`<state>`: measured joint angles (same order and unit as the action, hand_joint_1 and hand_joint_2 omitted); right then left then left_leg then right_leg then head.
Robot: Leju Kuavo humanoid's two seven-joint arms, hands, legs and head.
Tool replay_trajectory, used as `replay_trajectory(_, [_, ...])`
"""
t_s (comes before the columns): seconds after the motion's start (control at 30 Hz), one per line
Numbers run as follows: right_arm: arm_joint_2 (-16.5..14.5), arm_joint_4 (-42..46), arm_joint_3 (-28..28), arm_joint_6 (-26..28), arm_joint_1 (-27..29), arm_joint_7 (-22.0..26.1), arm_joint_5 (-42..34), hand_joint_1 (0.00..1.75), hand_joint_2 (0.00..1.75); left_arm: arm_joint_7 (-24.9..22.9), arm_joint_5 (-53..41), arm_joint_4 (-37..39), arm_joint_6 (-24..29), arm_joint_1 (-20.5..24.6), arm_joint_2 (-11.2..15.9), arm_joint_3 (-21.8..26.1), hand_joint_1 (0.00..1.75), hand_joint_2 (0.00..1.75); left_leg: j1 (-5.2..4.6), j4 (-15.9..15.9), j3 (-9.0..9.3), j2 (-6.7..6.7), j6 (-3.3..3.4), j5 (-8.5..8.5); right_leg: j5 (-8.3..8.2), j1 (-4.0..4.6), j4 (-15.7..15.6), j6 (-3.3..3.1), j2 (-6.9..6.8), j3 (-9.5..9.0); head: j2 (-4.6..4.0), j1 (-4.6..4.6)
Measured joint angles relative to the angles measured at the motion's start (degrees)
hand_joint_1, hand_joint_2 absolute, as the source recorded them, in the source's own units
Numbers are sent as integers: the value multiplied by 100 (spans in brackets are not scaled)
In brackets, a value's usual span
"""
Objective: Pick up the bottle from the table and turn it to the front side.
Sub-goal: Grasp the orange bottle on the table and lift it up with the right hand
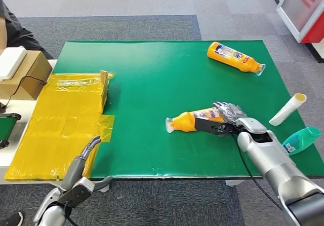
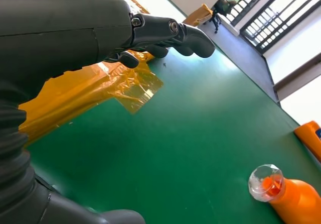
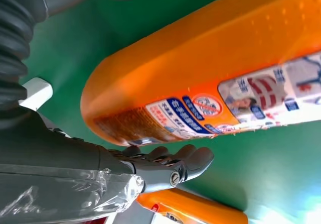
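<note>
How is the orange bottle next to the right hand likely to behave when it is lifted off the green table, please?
The orange bottle lies on its side with rounded flanks, so it may roll if nudged. Its glossy plastic looks smooth, perhaps slippery in the right hand. It seems rigid; it tapers toward the clear cap, so a grip near the wide end looks safer.

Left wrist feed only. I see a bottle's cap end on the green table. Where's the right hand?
Observer: The right hand is at the base end of that bottle, fingers over it. Whether the grip is firm, I cannot tell.
Operator: Lifted?
Observer: No. In the head view it looks flat on the table, cap toward the robot's left.
Operator: Orange bit at my frame edge?
Observer: A second bottle, lying near the far right corner, well apart from the right hand.
</note>
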<state>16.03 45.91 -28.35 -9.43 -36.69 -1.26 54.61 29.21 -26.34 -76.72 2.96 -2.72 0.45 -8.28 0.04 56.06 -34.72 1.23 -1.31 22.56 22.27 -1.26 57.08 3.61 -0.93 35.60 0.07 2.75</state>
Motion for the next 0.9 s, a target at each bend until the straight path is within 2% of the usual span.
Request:
replay_trajectory(0.6, [-206,-984,-233,363,-297,74,208,0,175,54,23,204,-1,79,26,-260,0,175,0,0,0,0,1,-1,0,0,0,0,0,1,0,-1])
replay_trajectory(0.63, [-214,-1003,-241,364,-308,74,209,7,175,54,30,209,-1,79,27,-262,0,175,0,0,0,0,1,-1,0,0,0,0,0,1,0,-1])
replay_trajectory(0.73, [-238,-1045,-257,362,-327,76,207,138,175,54,56,223,-1,80,29,-263,0,175,0,0,0,0,1,-1,0,0,0,0,0,1,0,0])
replay_trajectory(0.77, [-245,-1056,-261,361,-331,77,206,175,175,54,61,228,-1,80,29,-263,0,175,0,0,0,0,1,-1,0,0,0,0,0,1,0,0])
replay_trajectory(0.9, [-257,-1081,-266,418,-335,107,195,175,175,54,74,238,-1,79,31,-264,0,175,0,0,1,0,1,-1,-1,0,0,0,0,0,0,-1])
